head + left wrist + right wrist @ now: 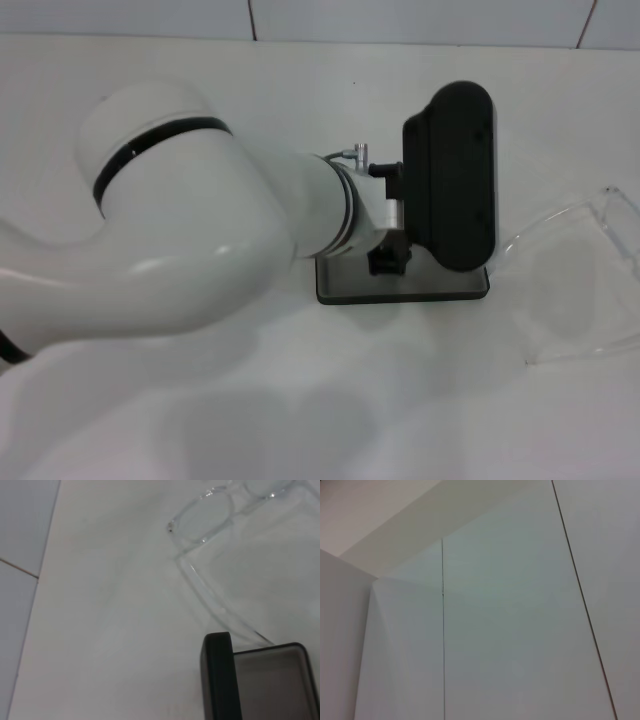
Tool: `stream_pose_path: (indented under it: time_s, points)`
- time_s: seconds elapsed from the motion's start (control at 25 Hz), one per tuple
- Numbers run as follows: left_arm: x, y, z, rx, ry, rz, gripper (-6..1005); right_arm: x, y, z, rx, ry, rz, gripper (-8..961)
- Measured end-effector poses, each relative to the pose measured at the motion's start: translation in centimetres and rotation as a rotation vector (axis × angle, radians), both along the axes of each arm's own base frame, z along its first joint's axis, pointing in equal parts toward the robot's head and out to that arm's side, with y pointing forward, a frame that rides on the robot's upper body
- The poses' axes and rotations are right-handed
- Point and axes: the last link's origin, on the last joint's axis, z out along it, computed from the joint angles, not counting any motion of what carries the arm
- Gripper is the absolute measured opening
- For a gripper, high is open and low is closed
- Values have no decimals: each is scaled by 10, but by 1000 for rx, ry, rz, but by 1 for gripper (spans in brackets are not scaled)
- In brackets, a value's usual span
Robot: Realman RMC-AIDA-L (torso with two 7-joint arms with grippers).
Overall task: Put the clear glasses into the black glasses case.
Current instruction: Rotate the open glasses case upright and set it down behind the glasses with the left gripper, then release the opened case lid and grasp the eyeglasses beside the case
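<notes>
We see the black glasses case [455, 180] open on the white table [300, 80], lid standing upright, grey-lined base [420, 283] flat below it. Left gripper [392, 215] sits right against the case's lid, on the side away from the clear glasses [580, 285]; we cannot tell its grip state. Glasses lie on the table just beside the case, outside it. Right gripper not visible anywhere; its wrist camera shows only wall panels [510, 630].

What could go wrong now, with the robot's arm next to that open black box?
The black glasses case stands open with its lid upright and the left gripper right against it; a nudge might flip it shut or slide it. The clear glasses lie at the table's right edge of view, hard to see, so a grab may miss or push them.
</notes>
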Motion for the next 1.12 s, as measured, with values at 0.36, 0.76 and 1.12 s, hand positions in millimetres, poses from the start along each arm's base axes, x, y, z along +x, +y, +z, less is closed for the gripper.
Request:
stream_pose_path:
  time_s: [0.36,0.76,1.12]
  points:
    - [3,-4,-1,-9,-3,-18,332,0,-1,-1,-7,0,0,869]
    - [25,-11,14,4,-87,-48,486,4,-5,0,-29,-12,-22,869]
    - [53,-19,64,20,-437,76,484,4,36,14,-412,-120,-173,849]
